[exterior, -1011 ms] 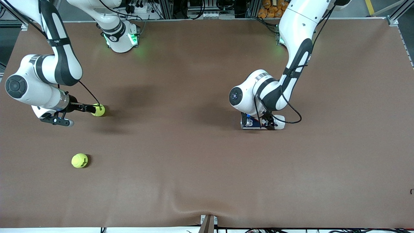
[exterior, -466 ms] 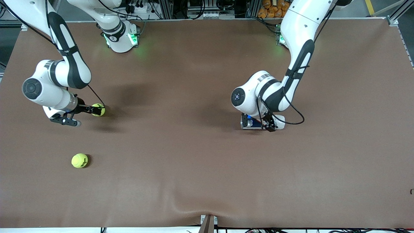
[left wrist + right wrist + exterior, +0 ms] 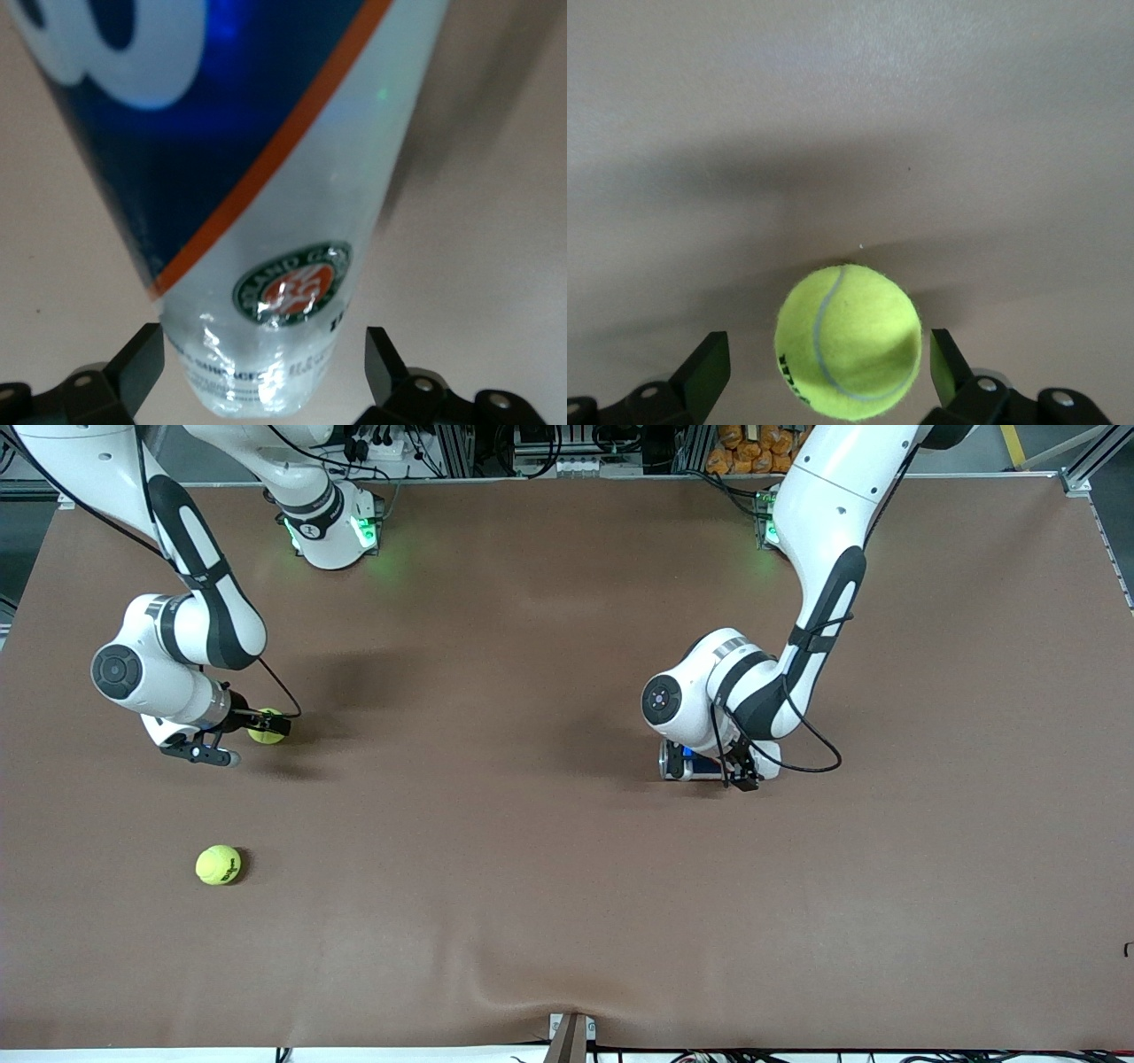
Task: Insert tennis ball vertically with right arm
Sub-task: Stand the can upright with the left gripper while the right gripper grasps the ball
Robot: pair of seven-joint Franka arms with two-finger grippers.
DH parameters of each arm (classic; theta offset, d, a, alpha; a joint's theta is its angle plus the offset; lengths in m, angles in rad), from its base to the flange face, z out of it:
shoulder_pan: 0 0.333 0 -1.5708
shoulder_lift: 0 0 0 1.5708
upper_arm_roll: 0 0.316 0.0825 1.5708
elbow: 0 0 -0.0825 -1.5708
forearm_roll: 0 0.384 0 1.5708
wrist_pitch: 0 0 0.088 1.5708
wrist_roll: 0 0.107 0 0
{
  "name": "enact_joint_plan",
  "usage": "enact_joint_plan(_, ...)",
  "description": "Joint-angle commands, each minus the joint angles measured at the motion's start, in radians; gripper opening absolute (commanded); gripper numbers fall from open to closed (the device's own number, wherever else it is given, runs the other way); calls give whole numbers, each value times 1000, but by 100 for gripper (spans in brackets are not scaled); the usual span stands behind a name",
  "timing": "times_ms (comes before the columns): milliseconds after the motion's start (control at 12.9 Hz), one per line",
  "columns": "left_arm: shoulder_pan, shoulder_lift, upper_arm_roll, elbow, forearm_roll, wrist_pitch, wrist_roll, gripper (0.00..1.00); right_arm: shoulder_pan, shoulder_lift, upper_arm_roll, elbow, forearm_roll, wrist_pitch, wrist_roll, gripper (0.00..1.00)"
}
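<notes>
The brown bench [image 3: 567, 850] carries everything. The left claw [image 3: 742, 772] sits low toward the left arm's end of the bench, spread wide on either side of a lying ball canister [image 3: 266, 177] with a blue, orange and white label, fingers [image 3: 137, 363] apart from its wall. The right claw [image 3: 830, 376] is down at a tennis ball [image 3: 849, 341] on the bench, gaping wide around it with gaps on both sides, gripping nothing. A second tennis ball [image 3: 218, 864] lies nearer the front camera.
</notes>
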Motion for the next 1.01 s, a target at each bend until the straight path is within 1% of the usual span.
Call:
enact_joint_plan(0,-4,3,1,-1,14,16,-21,94,-26,9,16,-21,0,38,-8,100)
enact_joint_plan(233,0,28,1,-1,17,57,-23,93,-31,30,16,-22,0,69,-8,100)
enact_joint_plan(389,6,33,1,2,18,60,-23,90,-31,38,16,-21,0,72,-8,100)
enact_joint_plan(466,6,33,1,3,18,60,-23,90,-31,40,16,-21,0,75,-8,96)
enact_joint_plan(544,6,33,1,3,18,59,-23,88,-31,40,16,-21,0,76,-8,76)
enact_joint_plan(622,6,33,1,3,18,60,-23,84,-31,38,16,-21,0,76,-8,64)
enact_joint_plan(700,4,33,1,3,18,60,-21,81,-31,38,16,-21,0,76,-8,59)
enact_joint_plan(777,6,33,1,5,18,60,-21,75,-31,38,16,-21,0,75,-8,59)
enact_joint_plan(933,3,31,1,8,18,60,-23,68,-29,29,16,-19,0,73,-8,58)
